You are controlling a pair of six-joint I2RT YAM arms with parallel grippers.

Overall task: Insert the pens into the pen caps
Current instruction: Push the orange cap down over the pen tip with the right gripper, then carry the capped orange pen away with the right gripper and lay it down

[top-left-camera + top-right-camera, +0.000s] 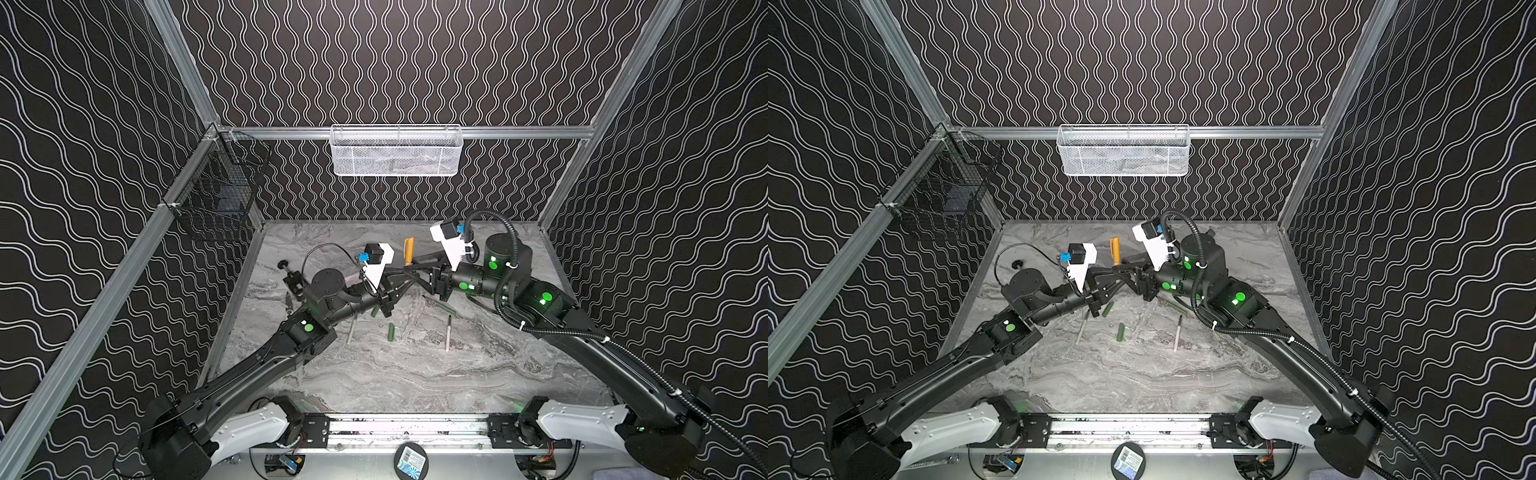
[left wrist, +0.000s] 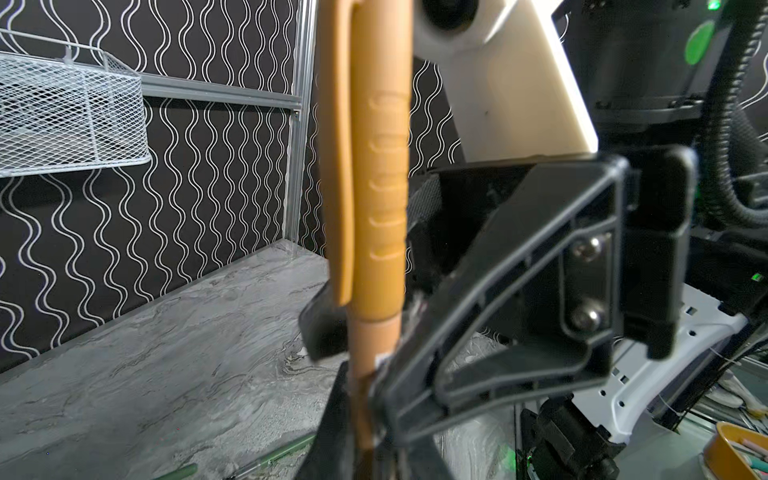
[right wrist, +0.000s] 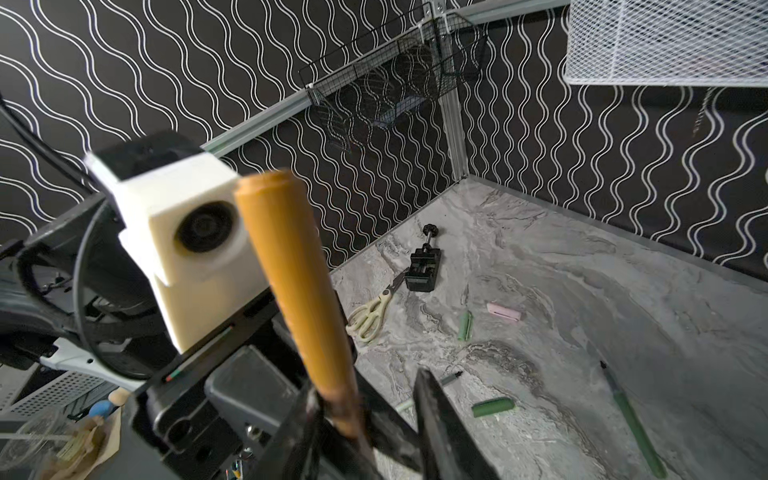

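Tan-gold pen (image 2: 371,345), slim plastic barrel, stands roughly upright above mid-table, with the ribbed gold-brown clip cap (image 2: 382,187) seated on its upper end. Left gripper (image 2: 361,428) is clamped on the barrel low down. The right gripper (image 3: 370,419) flanks it just under the cap, jaws parted, with a gap showing on one side. Loose pens counted on the table, four: pale green pen (image 1: 352,330), pink-white pen (image 1: 448,333), dark green pen (image 3: 631,419), second dark green pen. Loose caps, four: dark green cap (image 1: 391,332), second dark green cap (image 1: 1108,308), pale green cap (image 3: 465,326), pink cap (image 3: 503,311). Also one black vise (image 3: 422,266) and one pair of cream-handled scissors (image 3: 370,316). Surface: grey marbled tabletop (image 1: 415,374). Enclosure: black walls with white wavy lines (image 1: 395,62), one white mesh basket (image 1: 395,149), one black wire basket (image 1: 216,187).
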